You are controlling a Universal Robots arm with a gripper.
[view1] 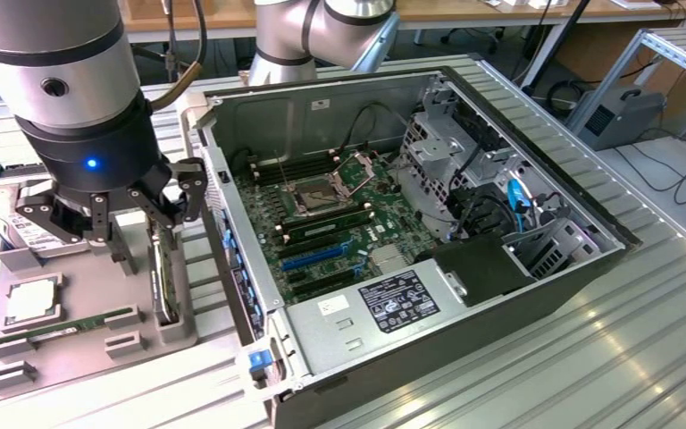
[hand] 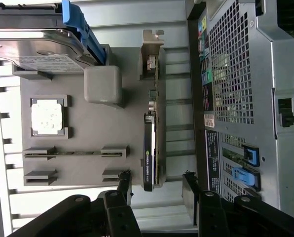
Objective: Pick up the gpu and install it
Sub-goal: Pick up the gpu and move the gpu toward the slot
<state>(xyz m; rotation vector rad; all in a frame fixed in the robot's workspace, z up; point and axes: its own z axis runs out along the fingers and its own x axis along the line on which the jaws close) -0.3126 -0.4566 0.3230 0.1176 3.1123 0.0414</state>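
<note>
My gripper (view1: 129,239) hung over the grey moulded parts tray (hand: 88,143) with its two black fingers (hand: 123,185) spread wide and nothing between them. The gpu (hand: 151,133), a thin flat card with a black face, a dark-green board edge and a silver metal bracket at one end, stood on its long edge in a slot of that tray. It was on the side nearest the open grey steel computer case (view1: 439,223).

In the wrist view the card's long axis ran straight away from me. The bracket was at the far end, and the near end lay in the gap between my fingers, with one finger off each flat face. My closing direction therefore crossed the card's thickness, not its length.

In the exterior view the card sat just below my fingertips and slightly toward the exterior view's right. I judged that I was above it and not touching it.

The boxy silver hard drive with a white label (hand: 33,49), the square silver processor (hand: 47,116) and the narrow green memory stick (hand: 73,153) lay on the same tray. All three were on the side of the card away from the case, and none was between my fingers. The card was not yet in the case.
</note>
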